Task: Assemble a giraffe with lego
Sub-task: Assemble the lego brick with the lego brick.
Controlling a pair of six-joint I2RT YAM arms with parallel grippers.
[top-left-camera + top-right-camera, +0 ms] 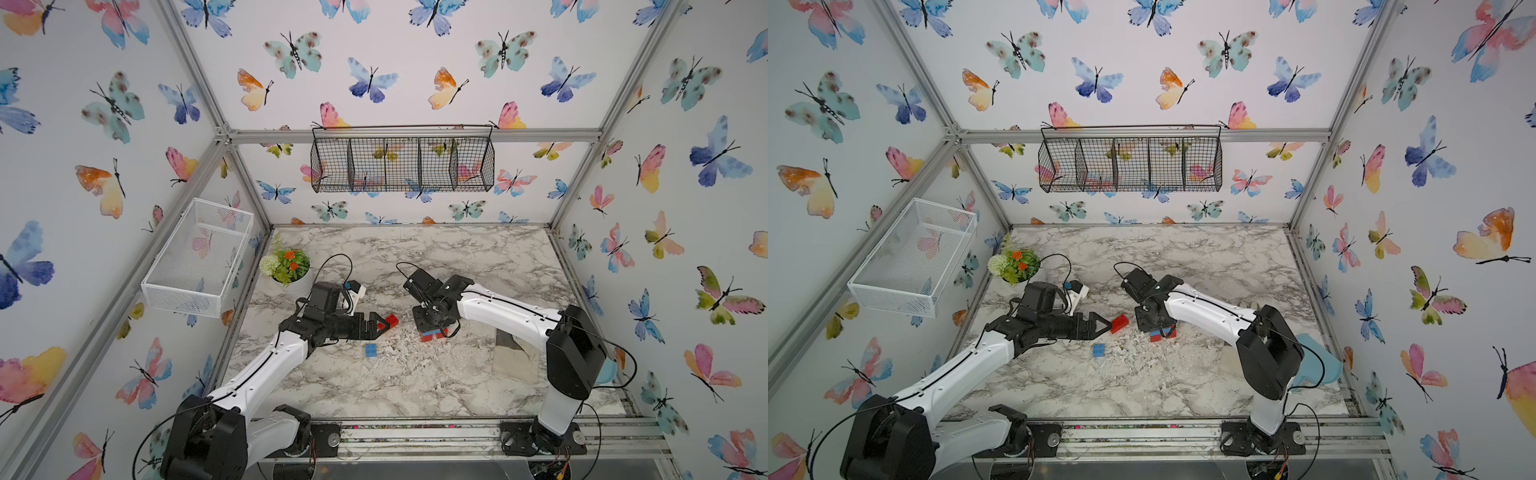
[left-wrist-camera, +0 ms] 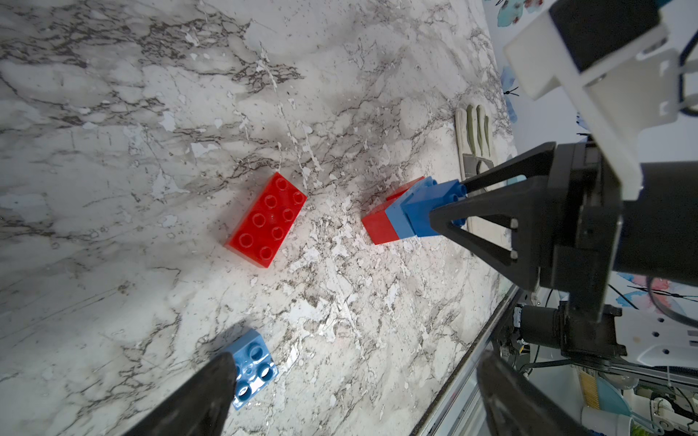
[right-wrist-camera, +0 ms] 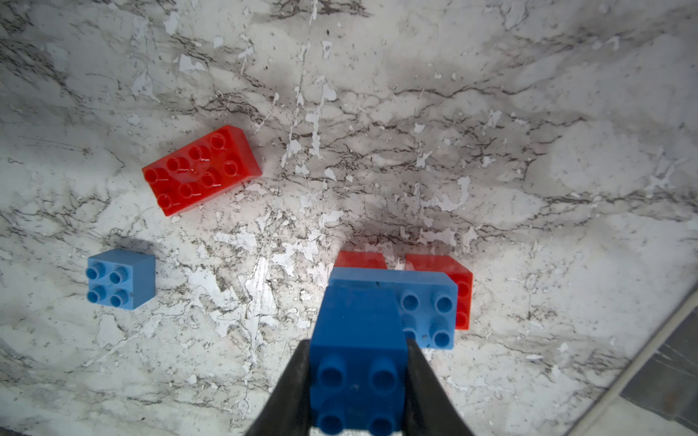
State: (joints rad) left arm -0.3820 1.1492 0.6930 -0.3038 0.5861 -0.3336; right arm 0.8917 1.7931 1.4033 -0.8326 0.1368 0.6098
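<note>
Partly built giraffe [image 3: 426, 302] stands on the marble counter [image 1: 415, 374] near its centre: two red square leg bricks [image 3: 459, 290] at the bottom, long blue body brick [image 3: 430, 313] across them, dark blue square neck brick [image 3: 359, 339] on one end of the body. Right gripper [image 3: 359, 381] comes down from above, jaws clamped on the dark blue neck brick, one on each side face, studs visible between them. In both top views the right gripper body covers most of the stack; only the red and blue lower edges show [image 1: 432, 334] [image 1: 1162, 333].

Long red brick [image 2: 266, 219] lies flat, studs up, loose on the counter at about 9 o'clock of the giraffe, near but apart. Light blue square brick [image 3: 121, 279] sits loose, studs up, at about 8 o'clock of the giraffe, apart from the red brick.

Left gripper [image 1: 380, 326] hovers low, tips pointing at the long red brick, just beside it in a top view; jaws apart, holding nothing. In the left wrist view both fingers [image 2: 204, 396] show with a wide gap.

Potted flowers [image 1: 286, 266] at the counter's 10 o'clock corner. Work glove [image 2: 474, 143] lies flat to the right of the giraffe. White mesh basket [image 1: 195, 257] on the left wall, black wire basket [image 1: 403, 164] on the back wall.
</note>
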